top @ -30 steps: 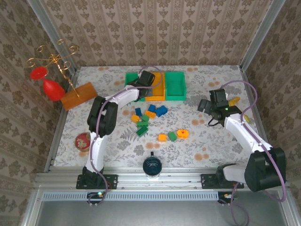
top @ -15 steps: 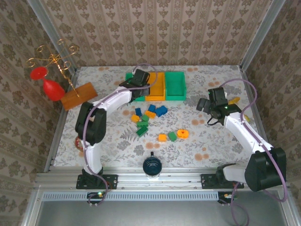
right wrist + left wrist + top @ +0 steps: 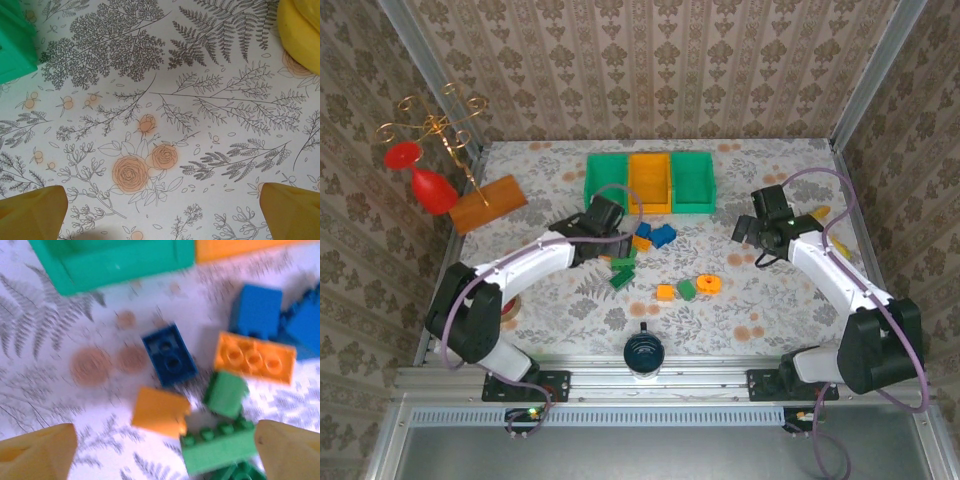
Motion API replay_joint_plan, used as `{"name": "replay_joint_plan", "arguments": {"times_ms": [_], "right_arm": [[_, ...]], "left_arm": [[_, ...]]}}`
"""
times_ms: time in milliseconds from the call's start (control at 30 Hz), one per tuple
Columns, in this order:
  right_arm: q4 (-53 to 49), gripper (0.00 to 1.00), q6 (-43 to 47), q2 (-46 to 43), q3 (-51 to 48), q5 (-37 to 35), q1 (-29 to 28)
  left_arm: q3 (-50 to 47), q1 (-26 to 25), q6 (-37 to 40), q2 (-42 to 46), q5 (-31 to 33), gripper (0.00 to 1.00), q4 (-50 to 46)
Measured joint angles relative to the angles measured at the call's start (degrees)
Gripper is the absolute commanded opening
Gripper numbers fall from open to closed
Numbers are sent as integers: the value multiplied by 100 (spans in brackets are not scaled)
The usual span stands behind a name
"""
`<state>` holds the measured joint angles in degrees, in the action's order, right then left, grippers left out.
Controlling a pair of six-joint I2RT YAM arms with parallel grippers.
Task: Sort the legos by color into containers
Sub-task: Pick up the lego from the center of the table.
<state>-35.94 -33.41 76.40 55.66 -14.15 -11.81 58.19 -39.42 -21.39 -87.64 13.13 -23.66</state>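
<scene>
Hovering left claw (image 3: 160,450) over the bricks (image 3: 635,250) just near of the bins (image 3: 672,185), jaws spread, nothing held. Suggest the dark blue brick (image 3: 169,354) next (it sits clear of its neighbours). The orange brick (image 3: 160,411) and green brick (image 3: 218,449) crowd together, so a grab there risks taking two. Straddle the short sides and descend straight. Right claw (image 3: 160,210) is spread too, over bare cloth (image 3: 150,75) at right.

No text, label, brand, number or sign can be read in any view. The studs of the small plastic lego bricks (image 3: 254,357) in the left wrist view are too blurred to tell whether they bear lettering. The green and orange open plastic bins (image 3: 692,208) and the floral-patterned worktop (image 3: 770,300) show no readable marks.
</scene>
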Motion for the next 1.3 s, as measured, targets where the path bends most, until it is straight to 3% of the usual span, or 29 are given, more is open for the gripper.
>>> {"name": "replay_joint_plan", "arguments": {"times_ms": [200, 567, 833, 1300], "right_arm": [[-63, 100, -125, 46, 2, -2, -74], [-72, 100, -251, 61, 2, -4, -122], [-72, 100, -284, 61, 2, -4, -122], [-70, 100, -286, 136, 2, -2, -138]], "left_arm": [[-424, -544, 2, 118, -48, 98, -57], [-557, -743, 122, -409, -203, 93, 9], [-562, -743, 170, -848, -286, 77, 129], [-568, -828, -4, -876, -533, 34, 221]]}}
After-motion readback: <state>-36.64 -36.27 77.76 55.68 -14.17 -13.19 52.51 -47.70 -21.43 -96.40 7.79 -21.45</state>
